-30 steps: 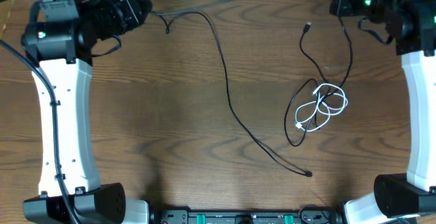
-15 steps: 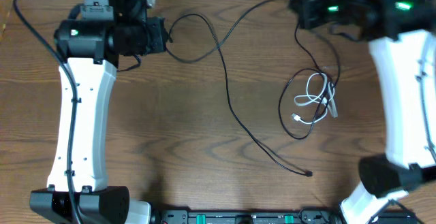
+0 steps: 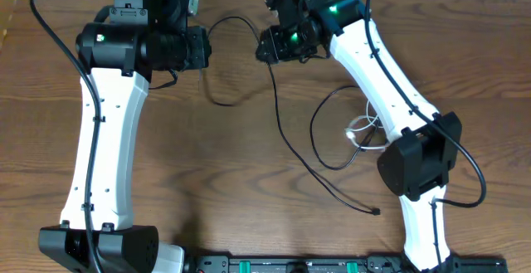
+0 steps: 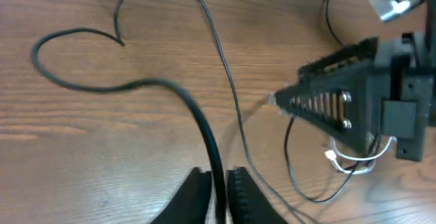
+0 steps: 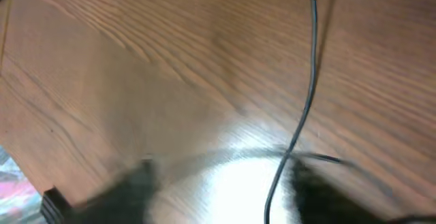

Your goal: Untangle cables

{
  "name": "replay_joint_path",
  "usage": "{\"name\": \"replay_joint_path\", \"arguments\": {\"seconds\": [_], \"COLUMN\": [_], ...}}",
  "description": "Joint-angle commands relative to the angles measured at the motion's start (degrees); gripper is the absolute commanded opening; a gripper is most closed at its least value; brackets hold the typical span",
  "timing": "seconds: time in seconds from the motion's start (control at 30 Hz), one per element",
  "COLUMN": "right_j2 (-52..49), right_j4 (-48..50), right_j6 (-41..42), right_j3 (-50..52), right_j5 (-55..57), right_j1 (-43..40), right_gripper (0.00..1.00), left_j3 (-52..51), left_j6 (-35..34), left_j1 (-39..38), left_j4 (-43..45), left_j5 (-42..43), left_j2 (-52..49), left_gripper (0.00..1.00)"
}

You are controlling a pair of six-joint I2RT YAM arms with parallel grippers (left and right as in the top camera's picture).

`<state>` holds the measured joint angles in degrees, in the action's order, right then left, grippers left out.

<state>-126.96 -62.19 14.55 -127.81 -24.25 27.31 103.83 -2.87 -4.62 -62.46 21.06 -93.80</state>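
**Overhead:** The long black cable (image 3: pixel 279 119) runs from the head of the left arm (image 3: pixel 108 140), under the head of the right arm (image 3: pixel 373 65), and ends on the lower tabletop (image 3: pixel 191 173). The white cable (image 3: pixel 357 130) lies coiled beside the right arm, partly hidden.

**Left wrist:** The left fingers (image 4: pixel 197 193) stand slightly open around the long black cable.

**Right wrist:** View blurred. The right fingers (image 5: pixel 136 183) appear spread apart. The long black cable passes between them, nearer one side; contact cannot be told.
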Motion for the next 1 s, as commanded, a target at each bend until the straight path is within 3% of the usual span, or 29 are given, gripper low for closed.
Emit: {"name": "replay_joint_path", "arguments": {"seconds": [0.0,0.03,0.13,0.2,0.27,0.47,0.8,0.97], "right_j2": [3.17,5.05,8.33,10.73,12.04,12.48,12.46,12.46], "right_j4": [-1.70,-3.76,-7.80,-11.23,-13.68,-20.59,-21.20,-21.14], "right_j6": [-1.40,-2.73,-4.00,-4.15,-4.35,-4.63,-9.53,-9.57], "right_j3": [-0.44,-0.44,-0.44,-0.44,-0.44,-0.24,-0.20,-0.20], "right_j5": [0.31,0.33,2.19,4.59,6.12,8.26,8.26,8.26], "right_j1": [-3.17,-5.75,-10.40,-14.67,-18.05,-27.85,-28.35,-28.04], "right_gripper": [0.95,0.99,0.99,0.99,0.99,0.99,0.99,0.99], "left_j3": [-0.66,-0.66,-0.96,-2.14,-2.75,-2.80,-2.80,-2.80], "left_j6": [0.15,0.31,1.84,2.25,2.38,4.42,32.54,32.87], "left_j1": [-0.15,-0.55,-3.04,-6.21,-9.09,-20.20,-25.38,-25.35], "left_j4": [-0.09,-0.09,0.11,1.53,3.19,12.31,25.24,35.45], "left_j5": [-0.13,-0.13,-0.11,-0.11,-0.09,1.84,1.79,0.26], "left_j2": [-0.52,-0.52,-0.57,-0.87,-2.10,-13.68,-30.73,-35.26], "left_gripper": [0.25,0.30,0.47,0.64,0.70,0.71,0.73,0.67]}}
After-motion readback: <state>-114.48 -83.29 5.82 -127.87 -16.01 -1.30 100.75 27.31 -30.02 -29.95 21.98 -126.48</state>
